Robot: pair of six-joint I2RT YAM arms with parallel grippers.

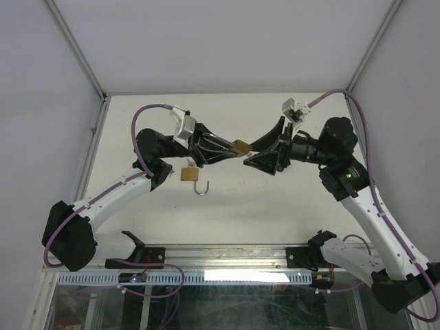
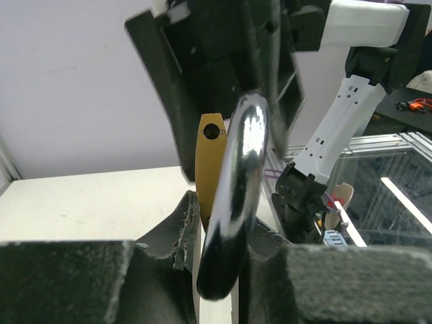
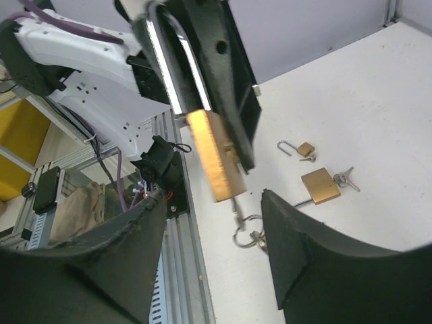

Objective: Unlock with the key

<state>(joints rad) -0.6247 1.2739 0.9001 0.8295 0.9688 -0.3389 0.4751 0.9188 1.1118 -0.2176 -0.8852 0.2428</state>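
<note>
White table (image 1: 275, 199) was seen below. Above it the left pincer (image 1: 231, 148) was pinched on the body of a brass padlock (image 3: 214, 158). The right pincer (image 3: 214, 202) was spread around the key (image 3: 235, 204) stuck in its underside. A second padlock (image 3: 320, 185) and a small padlock (image 3: 306, 149) were seen on the table.

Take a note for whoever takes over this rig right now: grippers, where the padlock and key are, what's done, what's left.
Left gripper: shut on the padlock by its body, holding it above the table.
Right gripper: open, fingers on either side of the key, not gripping it.
Key: in the bottom of the held padlock, keyring dangling.
Two spare padlocks lie on the table.
Done: key inserted.
Left: grip the key, turn it, free the shackle, which looks closed.
</note>
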